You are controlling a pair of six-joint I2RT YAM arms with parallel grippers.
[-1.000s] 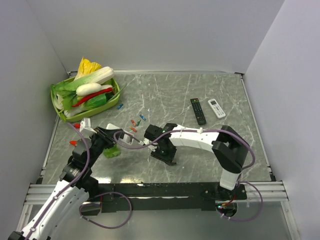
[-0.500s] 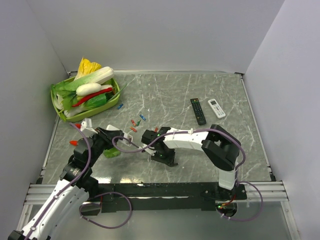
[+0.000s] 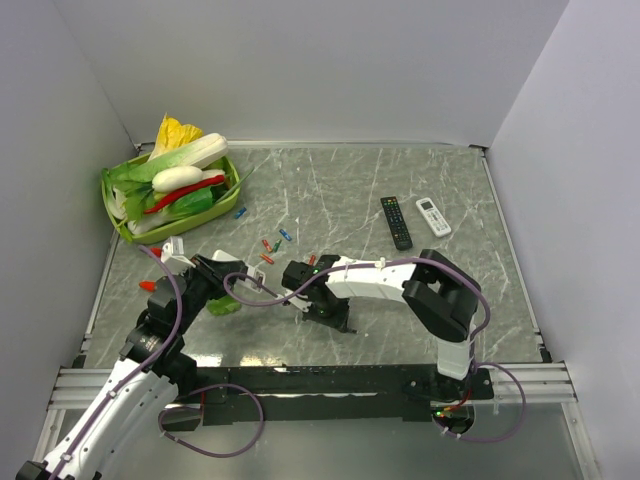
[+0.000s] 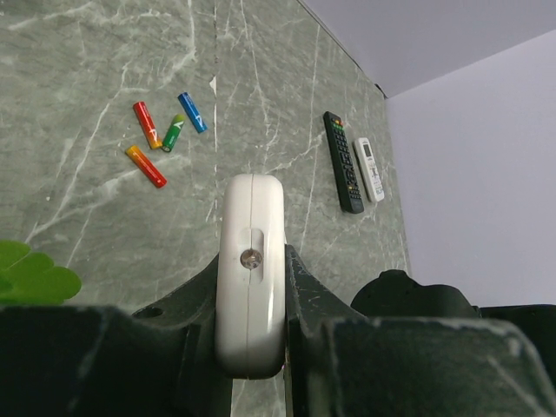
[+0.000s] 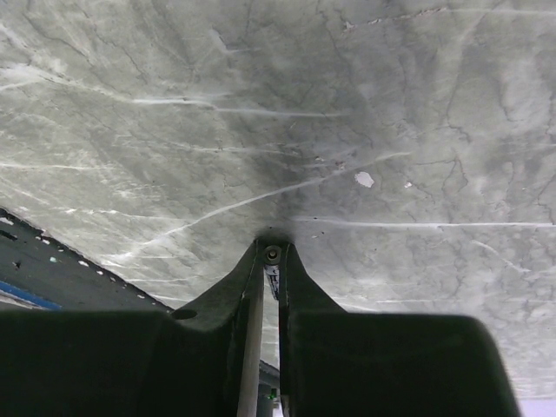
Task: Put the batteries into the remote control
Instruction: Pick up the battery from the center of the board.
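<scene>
Four loose batteries (image 4: 147, 124), smooth glossy cylinders in red, green, blue and orange, lie on the marbled table (image 4: 104, 69) left of the remote control (image 4: 250, 217). Left gripper (image 4: 252, 265) clamps its rounded white plastic body on edge; the slick shell could twist or slip w/ any push. Right gripper (image 5: 271, 261) is pinched to a slit, with no battery in it.

Marble table (image 3: 350, 180) holds batteries (image 3: 271, 244), black remote (image 3: 396, 222), white remote (image 3: 433, 216), basket (image 3: 112, 200).
</scene>
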